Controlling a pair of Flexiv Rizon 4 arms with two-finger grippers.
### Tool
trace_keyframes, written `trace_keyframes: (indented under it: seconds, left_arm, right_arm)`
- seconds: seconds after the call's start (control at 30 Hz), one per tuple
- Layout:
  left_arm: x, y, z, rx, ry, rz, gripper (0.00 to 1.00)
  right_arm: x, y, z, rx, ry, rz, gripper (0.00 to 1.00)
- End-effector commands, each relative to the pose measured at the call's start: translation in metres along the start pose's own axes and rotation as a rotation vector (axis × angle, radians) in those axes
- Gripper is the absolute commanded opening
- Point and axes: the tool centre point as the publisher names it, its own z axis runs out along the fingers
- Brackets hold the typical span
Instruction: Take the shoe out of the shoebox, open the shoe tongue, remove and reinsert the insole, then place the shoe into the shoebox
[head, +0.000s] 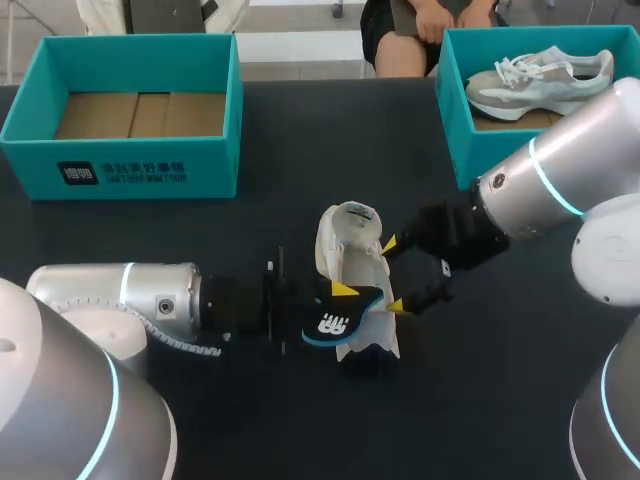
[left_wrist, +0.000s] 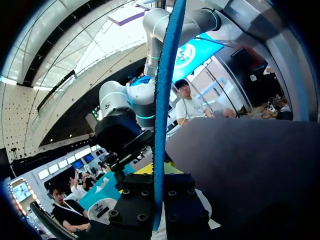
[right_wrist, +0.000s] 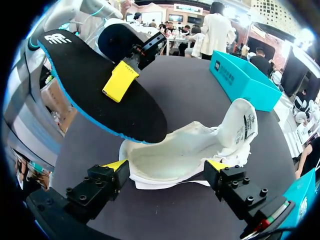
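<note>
The white shoe (head: 350, 262) lies mid-table, its long axis running from my side toward the far edge. The end with a raised, labelled flap points away from me. The left gripper (head: 340, 302) is clamped on the black, blue-edged insole (head: 335, 320), which sits crosswise above the shoe's nearer half. The right gripper (head: 392, 275) stands at the shoe's right flank, fingers spread wide and pinching nothing.

The left wrist view gives the insole only edge-on, a thin blue strip rising from between its own finger blocks. The right wrist view shows the insole's broad black face with 1 yellow pad (right_wrist: 120, 81) flat on it. The insole slants down until its lower end hangs at the shoe's open rim — touching or not, I cannot tell. The right gripper's own 2 tips sit at the shoe's near wall, with the white lining open ahead.

The head view alone looks into the boxes — the left shoebox (head: 130, 165) shows its cardboard floor, and the right shoebox (head: 452, 120) holds a grey-white sneaker (head: 540, 78).
</note>
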Motion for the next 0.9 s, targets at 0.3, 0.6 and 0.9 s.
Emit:
trace_keyframes:
  seconds: [0.3, 0.6, 0.9]
  left_arm:
    - [0.004, -0.003, 0.002, -0.008, -0.008, 0.001, 0.0]
    - [0.004, -0.003, 0.002, -0.008, -0.008, 0.001, 0.0]
    - [0.004, -0.003, 0.002, -0.008, -0.008, 0.001, 0.0]
  right_arm:
    - [0.0, 0.0, 0.001, 0.002, -0.002, 0.001, 1.0]
    - [-0.004, -0.014, -0.01, 0.065, -0.005, -0.037, 1.0]
    - [-0.015, -0.02, -0.006, 0.117, -0.007, -0.095, 1.0]
